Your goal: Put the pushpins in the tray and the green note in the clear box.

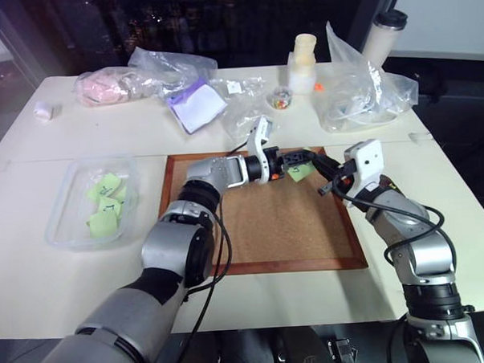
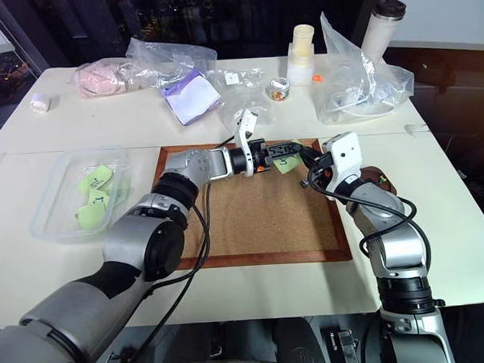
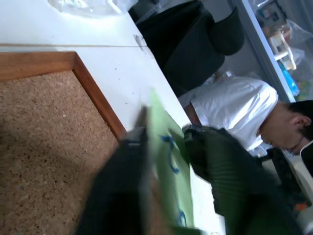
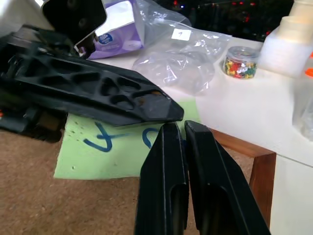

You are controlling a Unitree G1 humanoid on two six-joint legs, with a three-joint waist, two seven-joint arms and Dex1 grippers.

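Left hand is closing on the light-green square sticky note at the cork board's 1 o'clock corner; right hand is pinched together alongside. Next job looks like carrying it to the clear plastic box, way over at 9 o'clock.

You see the left gripper reaching across the upper edge of the cork board, its black fingers closing on the green note, which stands above the cork near the board's upper right corner. The right gripper sits just beside the note, fingers pressed together. Well to the left on the white table rests the clear box, with several green notes inside. Behind the board you find crumpled plastic bags and a small jar of pushpins.
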